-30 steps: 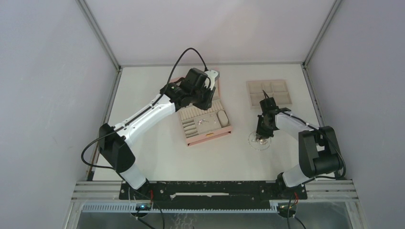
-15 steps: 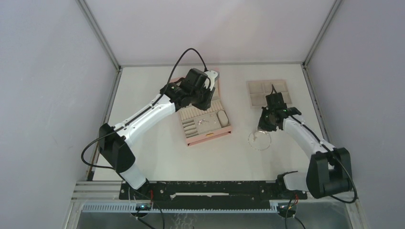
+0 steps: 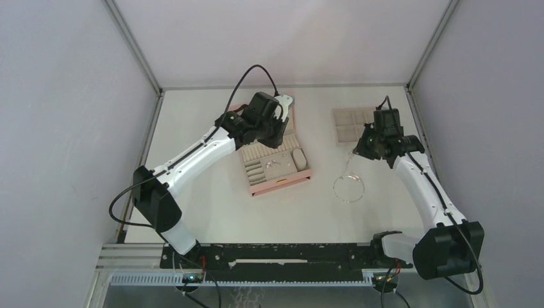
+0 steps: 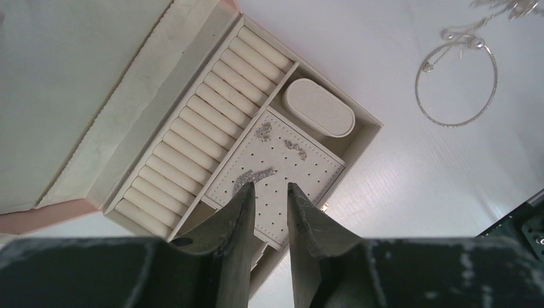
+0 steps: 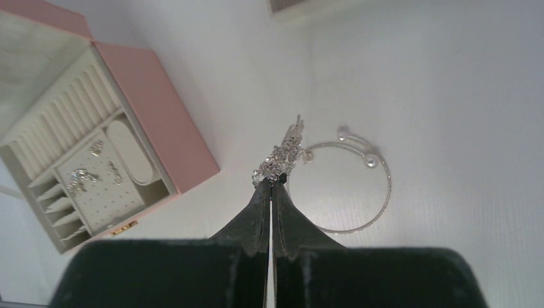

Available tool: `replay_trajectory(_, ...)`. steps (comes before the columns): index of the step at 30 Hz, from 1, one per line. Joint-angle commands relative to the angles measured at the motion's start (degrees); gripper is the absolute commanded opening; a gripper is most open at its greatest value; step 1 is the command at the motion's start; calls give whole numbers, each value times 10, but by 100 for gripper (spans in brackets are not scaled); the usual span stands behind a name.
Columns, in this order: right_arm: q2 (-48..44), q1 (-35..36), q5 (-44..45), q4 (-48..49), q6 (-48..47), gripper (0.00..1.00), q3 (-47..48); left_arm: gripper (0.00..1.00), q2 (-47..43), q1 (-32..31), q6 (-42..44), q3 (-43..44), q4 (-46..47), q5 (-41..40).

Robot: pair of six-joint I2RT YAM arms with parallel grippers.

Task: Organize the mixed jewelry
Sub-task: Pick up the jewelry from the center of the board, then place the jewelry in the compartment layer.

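Top view high behind arms [image 3: 192, 153], downward; wrist views closer, seemingly oblique, share pink box [image 5: 160, 109], silver loop [image 4: 457, 126].

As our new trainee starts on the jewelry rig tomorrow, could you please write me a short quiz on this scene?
1. Which pincer hangs above the open pink box?
2. True or false: the right pincer is shut on a sparkly silver piece.
3. Where does the silver hoop lie? A) in the pink box B) on the table C) in the right pincer

Key: 1 the left pincer; 2 true; 3 B.
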Motion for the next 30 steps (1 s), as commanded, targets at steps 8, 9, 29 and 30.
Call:
replay_trajectory(8,-2,-46,-26,30,7,0,142,30,-48,0,11,-22,7,-45)
replay_trajectory(9,4,-50,-21,35,6,0,151,30,-49,0,9,-26,9,-46)
replay_trajectory(29,164,-75,-25,121,6,0,264,31,-39,0,2,-49,35,-34)
replay_trajectory(30,173,-75,-27,122,6,0,263,31,-38,0,4,-48,33,-36)
